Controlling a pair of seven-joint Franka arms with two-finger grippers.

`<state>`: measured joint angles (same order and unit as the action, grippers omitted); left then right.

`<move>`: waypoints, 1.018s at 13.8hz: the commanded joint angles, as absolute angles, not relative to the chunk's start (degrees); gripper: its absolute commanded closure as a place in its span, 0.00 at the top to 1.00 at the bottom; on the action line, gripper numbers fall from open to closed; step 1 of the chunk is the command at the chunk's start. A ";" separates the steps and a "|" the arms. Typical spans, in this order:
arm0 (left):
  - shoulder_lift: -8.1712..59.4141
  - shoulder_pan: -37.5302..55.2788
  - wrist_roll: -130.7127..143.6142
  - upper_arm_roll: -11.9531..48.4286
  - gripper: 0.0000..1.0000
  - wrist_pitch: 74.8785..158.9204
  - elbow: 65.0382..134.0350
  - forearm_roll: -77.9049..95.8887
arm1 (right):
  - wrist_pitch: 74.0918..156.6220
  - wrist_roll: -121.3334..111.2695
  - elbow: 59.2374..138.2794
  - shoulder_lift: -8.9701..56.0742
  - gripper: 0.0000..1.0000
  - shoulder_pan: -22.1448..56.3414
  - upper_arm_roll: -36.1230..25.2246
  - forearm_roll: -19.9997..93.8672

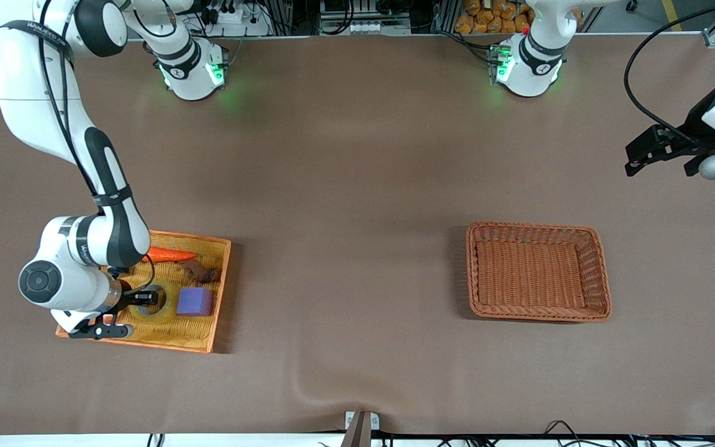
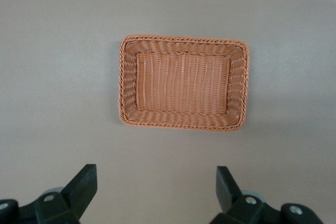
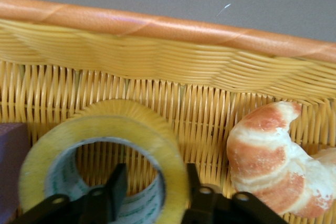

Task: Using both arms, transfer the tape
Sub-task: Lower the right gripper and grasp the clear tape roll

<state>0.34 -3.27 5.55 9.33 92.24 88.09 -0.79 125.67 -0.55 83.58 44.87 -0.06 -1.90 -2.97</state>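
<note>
Right gripper: the black two-finger right gripper [image 3: 152, 195] was down in the yellow wicker tray with an orange rim [image 1: 220, 292], closing on the wall of the tape, one finger inside the ring and one outside.
Tape: the translucent yellowish roll of packing tape with a grey-white core [image 1: 157, 302] lay in the tray, toward the right arm's end of the table.
Left gripper: the black left gripper [image 2: 156, 190] hung spread wide over bare table, above the left arm's end, waiting.
Around the tape: a purple cube [image 1: 194, 301] lay just beside the roll; an orange carrot [image 1: 171, 254] and a small brown object [image 1: 199, 272] lay farther from the front camera; a golden croissant [image 3: 278, 161] showed near the tray wall in the right wrist view.
In the way: the white right arm [image 1: 87, 254] hid part of the tray.
Count: two arms, two baskets, one tape roll, one cube, one carrot.
Second basket: a rectangular brown wicker basket [image 1: 602, 273] stood well apart, toward the left arm's end.
</note>
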 commanded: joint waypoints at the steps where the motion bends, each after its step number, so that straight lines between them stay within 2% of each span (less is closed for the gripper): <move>1: 0.44 -2.82 5.45 9.49 1.00 92.55 87.80 -0.88 | 125.33 -1.67 82.53 45.18 0.00 -0.97 -1.06 -1.85; 9: 1.14 -2.90 5.45 9.49 1.00 92.46 87.89 -0.88 | 118.50 -13.36 81.83 36.84 0.00 -1.59 -0.70 -1.67; 12: 1.23 -2.90 5.36 9.49 1.00 92.37 87.89 -0.88 | 115.14 -13.01 81.74 33.06 0.00 -0.88 2.97 -1.32; 14: 1.40 -2.99 5.10 9.49 1.00 92.29 87.98 -0.79 | 112.78 -11.35 81.56 32.70 0.00 -0.88 4.66 3.31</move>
<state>1.24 -2.88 5.55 9.36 92.23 88.17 -0.79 114.63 -12.00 80.52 34.32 -0.47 2.98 -0.41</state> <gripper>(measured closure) 0.000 0.780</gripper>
